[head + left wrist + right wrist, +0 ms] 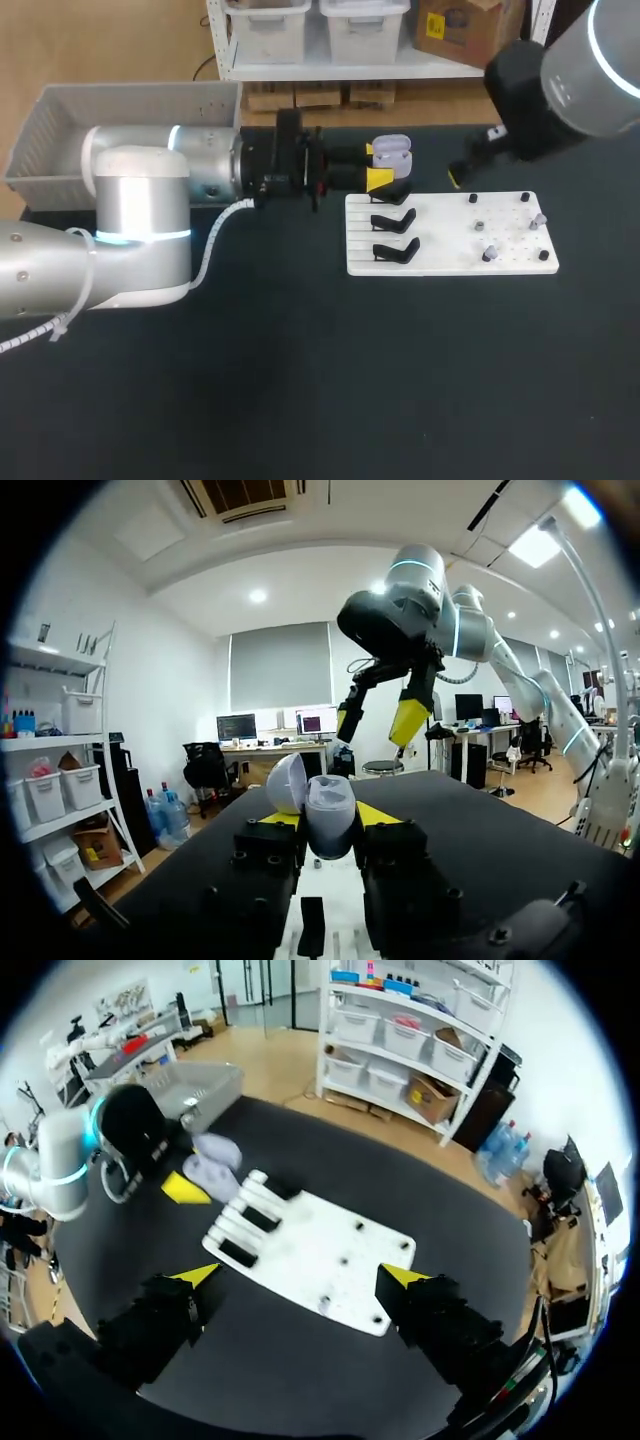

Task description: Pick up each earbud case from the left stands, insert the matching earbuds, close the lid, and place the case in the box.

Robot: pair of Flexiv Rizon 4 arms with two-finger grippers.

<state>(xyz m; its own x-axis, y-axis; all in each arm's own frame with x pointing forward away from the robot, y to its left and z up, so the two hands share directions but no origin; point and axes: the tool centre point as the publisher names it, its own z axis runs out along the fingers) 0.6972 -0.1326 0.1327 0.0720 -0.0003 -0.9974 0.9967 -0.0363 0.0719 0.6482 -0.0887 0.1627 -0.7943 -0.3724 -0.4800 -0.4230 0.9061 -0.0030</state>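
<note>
so the pale lilac plastic earbud case (393,152) is sitting squeezed between the yellow fingertips of the left gripper (376,165), its rounded lid hanging open, floating just past the far left corner of the flat white plastic board (450,240). Three small black plastic stands (394,220) are lining that board's left edge, and a few tiny grey earbuds (489,254) are resting on its right half. The right gripper (378,722) is hanging over the board's far edge with jaws spread wide. The big grey plastic box (60,130) is sitting at the far left corner of the dark bench (300,380)
</note>
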